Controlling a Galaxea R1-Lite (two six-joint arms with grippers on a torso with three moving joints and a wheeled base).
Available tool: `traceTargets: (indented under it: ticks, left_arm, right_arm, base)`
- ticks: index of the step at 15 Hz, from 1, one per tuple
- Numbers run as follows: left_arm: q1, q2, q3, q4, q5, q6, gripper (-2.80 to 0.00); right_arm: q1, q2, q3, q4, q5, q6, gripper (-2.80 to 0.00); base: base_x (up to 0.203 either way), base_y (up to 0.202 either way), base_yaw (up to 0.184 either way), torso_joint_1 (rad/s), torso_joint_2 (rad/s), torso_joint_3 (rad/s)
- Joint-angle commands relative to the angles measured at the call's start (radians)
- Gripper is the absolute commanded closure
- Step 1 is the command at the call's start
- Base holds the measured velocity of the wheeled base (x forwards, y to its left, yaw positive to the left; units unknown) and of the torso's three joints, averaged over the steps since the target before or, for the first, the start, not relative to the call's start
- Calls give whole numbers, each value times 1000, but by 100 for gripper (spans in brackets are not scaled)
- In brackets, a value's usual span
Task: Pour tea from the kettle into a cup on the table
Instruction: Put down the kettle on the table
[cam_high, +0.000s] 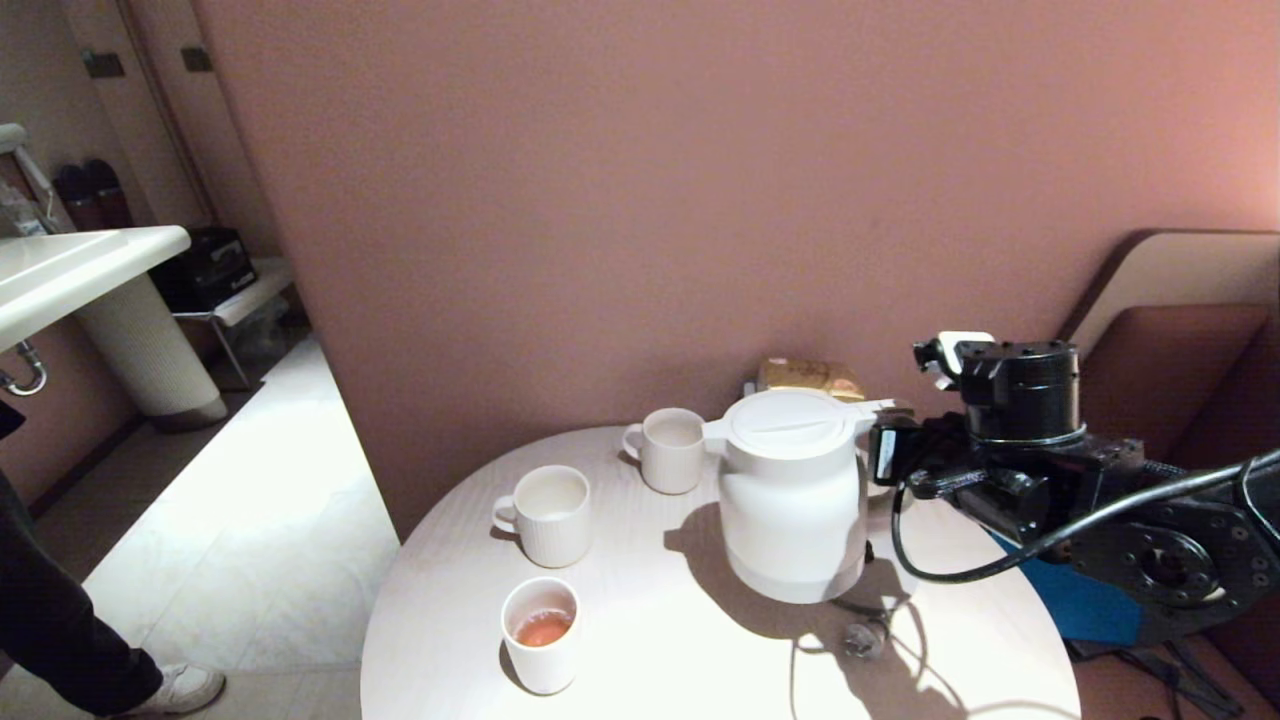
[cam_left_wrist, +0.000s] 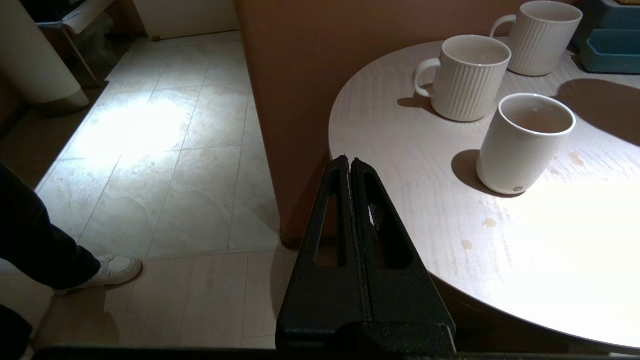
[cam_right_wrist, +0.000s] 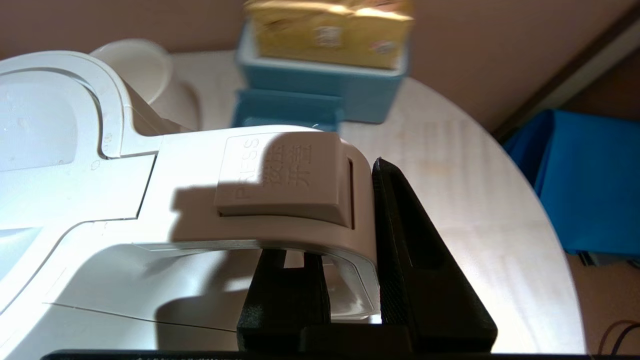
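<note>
The white kettle (cam_high: 790, 490) is held upright in the air above the right half of the round white table (cam_high: 640, 670), spout toward the cups. My right gripper (cam_high: 882, 452) is shut on its loop handle (cam_right_wrist: 280, 180), one finger inside the loop and the other against its outer end (cam_right_wrist: 345, 235). The cup (cam_high: 541, 632) nearest the front holds reddish tea (cam_high: 543, 628). Two ribbed mugs (cam_high: 548, 515) (cam_high: 670, 450) stand behind it. My left gripper (cam_left_wrist: 349, 161) is shut on nothing, low beside the table's left edge (cam_left_wrist: 400, 150), short of the front cup (cam_left_wrist: 525, 142).
A blue tray with a yellow packet (cam_high: 810, 377) sits at the back by the wall. A small round piece with a cord (cam_high: 862, 640) lies before the kettle. Tea drops (cam_left_wrist: 489, 222) spot the tabletop. A person's leg and shoe (cam_high: 170, 690) are on the floor at left.
</note>
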Motion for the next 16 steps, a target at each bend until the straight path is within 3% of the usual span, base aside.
traceTargets:
  ticks: [1,10,16]
  left_arm:
    - [0,2,0,1,0,0,0]
    - [0,2,-1,1,0,0,0]
    - [0,2,-1,1,0,0,0]
  right_arm:
    - [-40,-8,32,-34,16,2,0]
    - [-291,86,135,-211,178,-1,0]
    - [-319,168,188,-354,198,-23,0]
  base:
    - [0,0,0,0,0,0]
    - [0,0,0,0,0,0]
    - [0,0,0,0,0,0]
